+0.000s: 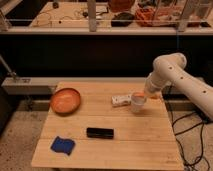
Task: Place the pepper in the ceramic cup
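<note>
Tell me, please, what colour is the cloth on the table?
Blue cloth, camera view; the gripper hangs above the ceramic cup.

Readable text: we find none on any surface.
White box (120, 100): we make out no legible label.
Black bar (100, 132): we see no markings on it.
Ceramic cup (138, 102): plain, we read nothing on it.
Gripper (150, 94): at the right end of the tabletop (135, 145), just beside the ceramic cup's rim; we read no lettering on it.
</note>
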Controlling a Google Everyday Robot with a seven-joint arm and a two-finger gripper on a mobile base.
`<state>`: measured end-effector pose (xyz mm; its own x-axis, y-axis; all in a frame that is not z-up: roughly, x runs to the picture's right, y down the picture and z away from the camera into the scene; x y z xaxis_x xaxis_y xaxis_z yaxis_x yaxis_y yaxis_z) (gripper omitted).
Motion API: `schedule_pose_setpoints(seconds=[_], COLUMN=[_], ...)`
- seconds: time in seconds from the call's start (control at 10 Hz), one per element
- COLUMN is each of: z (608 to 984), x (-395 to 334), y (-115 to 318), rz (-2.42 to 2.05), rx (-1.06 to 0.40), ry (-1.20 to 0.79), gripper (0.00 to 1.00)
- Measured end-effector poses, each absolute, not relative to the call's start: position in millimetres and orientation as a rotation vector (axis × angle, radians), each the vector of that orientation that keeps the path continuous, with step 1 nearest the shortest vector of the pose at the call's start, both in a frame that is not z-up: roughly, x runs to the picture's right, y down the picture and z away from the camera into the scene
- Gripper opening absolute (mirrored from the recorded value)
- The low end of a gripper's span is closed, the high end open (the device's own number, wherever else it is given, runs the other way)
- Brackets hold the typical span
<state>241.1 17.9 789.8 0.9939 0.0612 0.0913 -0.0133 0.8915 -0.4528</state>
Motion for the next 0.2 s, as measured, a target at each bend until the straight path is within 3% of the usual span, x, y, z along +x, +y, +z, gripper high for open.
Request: schedule_pose_setpoints(seconds=[0.2], z=[789.9], x=[241.3], y=[18.5], rz=[0.035], rx=[-0.465], ry=[-0.106], gripper=[0.05])
